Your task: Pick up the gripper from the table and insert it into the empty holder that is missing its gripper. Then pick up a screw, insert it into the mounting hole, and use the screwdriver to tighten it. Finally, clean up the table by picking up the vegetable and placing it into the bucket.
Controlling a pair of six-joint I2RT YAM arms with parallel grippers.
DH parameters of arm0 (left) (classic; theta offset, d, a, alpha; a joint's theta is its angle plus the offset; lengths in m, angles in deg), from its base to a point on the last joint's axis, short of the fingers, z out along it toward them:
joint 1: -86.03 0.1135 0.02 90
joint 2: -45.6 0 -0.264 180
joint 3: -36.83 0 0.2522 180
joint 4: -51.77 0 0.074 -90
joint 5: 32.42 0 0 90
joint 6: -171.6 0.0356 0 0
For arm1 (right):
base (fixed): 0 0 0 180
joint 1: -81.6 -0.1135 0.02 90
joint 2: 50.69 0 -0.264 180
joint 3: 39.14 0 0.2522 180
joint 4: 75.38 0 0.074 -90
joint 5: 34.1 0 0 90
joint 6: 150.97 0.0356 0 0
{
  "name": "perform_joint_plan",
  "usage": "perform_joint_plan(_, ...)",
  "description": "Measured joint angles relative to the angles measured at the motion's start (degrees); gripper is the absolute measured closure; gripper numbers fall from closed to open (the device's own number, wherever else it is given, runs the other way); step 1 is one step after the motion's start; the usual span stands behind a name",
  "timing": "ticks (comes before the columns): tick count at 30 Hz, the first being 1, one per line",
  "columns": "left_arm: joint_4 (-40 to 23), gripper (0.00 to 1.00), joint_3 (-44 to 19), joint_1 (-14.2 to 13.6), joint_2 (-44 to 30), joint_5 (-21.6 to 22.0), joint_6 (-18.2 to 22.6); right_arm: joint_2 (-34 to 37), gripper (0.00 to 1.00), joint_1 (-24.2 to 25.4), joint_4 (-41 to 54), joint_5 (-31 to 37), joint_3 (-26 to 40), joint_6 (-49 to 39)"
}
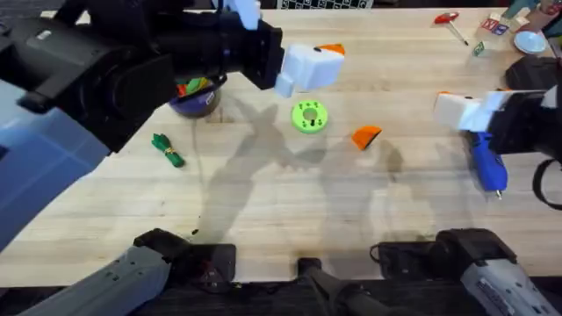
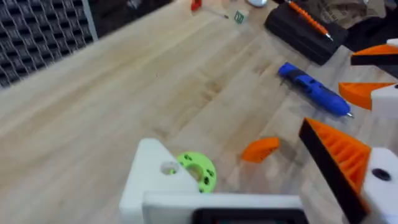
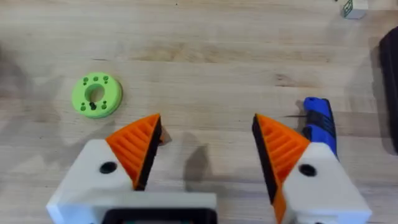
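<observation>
Working over a bare wooden tabletop [image 1: 290,219], with nothing fencing small parts in.

Holding the left pincer [image 1: 309,63] spread wide and empty, raised above the far middle, near the green disc [image 1: 309,116]. Shadowing the bucket [image 1: 198,95] with that arm's bulk, so probably risking a knock there on any swing back.

Hovering the right pincer [image 3: 205,124], likewise released and empty, beside the screwdriver [image 1: 486,162] at the right; possibly nudging it into a roll when descending.

Leaving the vegetable [image 1: 167,149] lying at the left, apart from the bucket and out of harm for now.

Facing the likeliest trouble at the gripper [image 1: 366,135], lying loose right of the disc: probably squirting it sideways by pinching its sloped faces, or lifting it skewed.

Risking, then, a jam or a drop when pressing it into the holder [image 2: 155,177], the left arm's bare white finger, should both arms be meeting misaligned.
</observation>
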Motion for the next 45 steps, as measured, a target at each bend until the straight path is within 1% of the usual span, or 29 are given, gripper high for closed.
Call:
perform_joint_plan(3,4.46,0.014,0.27,-0.53,0.01,0.3,3.44,0.0,0.109,0.0,0.02,0.02,0.0,0.0)
perform_joint_plan(5,8.39,0.013,1.18,-0.89,0.1,0.39,5.02,0.0,0.109,0.0,0.01,0.0,0.0,0.0)
perform_joint_plan(9,15.22,0.015,6.6,-1.93,2.14,0.64,6.66,0.0,0.109,0.0,0.02,0.0,0.0,0.0)
perform_joint_plan(12,22.22,0.015,13.75,-3.56,5.68,0.7,7.28,0.0,0.11,0.0,-0.01,0.0,0.0,0.0)
perform_joint_plan(15,30.95,0.015,22.78,-5.82,11.05,1.33,7.7,0.0,0.11,0.0,0.02,0.0,0.0,0.0)
perform_joint_plan(19,40.97,0.015,33.86,-9.16,17.97,4.71,7.69,0.0,0.11,0.0,-0.01,0.0,0.0,0.0)
perform_joint_plan(21,43.47,0.014,38.3,-10.43,21.02,6.68,7.44,0.0,0.111,0.0,0.02,0.0,0.0,0.0)
perform_joint_plan(23,44.09,0.013,41.67,-11.09,24.01,8.27,7.25,0.0,0.11,0.0,0.0,0.0,0.0,0.0)
perform_joint_plan(26,43.69,0.014,44.9,-11.32,28.77,9.93,7.05,0.01,0.11,0.0,-0.01,0.0,0.0,0.0)
perform_joint_plan(34,36.25,0.014,48.7,-11.32,43.1,13.3,5.16,0.0,0.109,0.0,0.0,0.0,0.0,0.0)
perform_joint_plan(37,35.27,0.014,50.88,-11.32,47.5,13.98,4.86,0.0,0.109,0.0,0.02,0.0,0.0,0.0)
perform_joint_plan(40,34.58,0.015,54.39,-11.32,53.34,14.3,4.66,0.0,0.11,0.0,0.0,0.0,0.0,0.0)
perform_joint_plan(44,27.67,0.015,56.11,-11.29,60.61,14.34,4.46,0.0,0.11,0.0,0.0,0.02,0.0,0.0)
perform_joint_plan(45,26.95,0.016,56.11,-11.29,61.96,14.32,4.44,0.0,0.11,0.0,0.02,0.0,0.0,0.0)
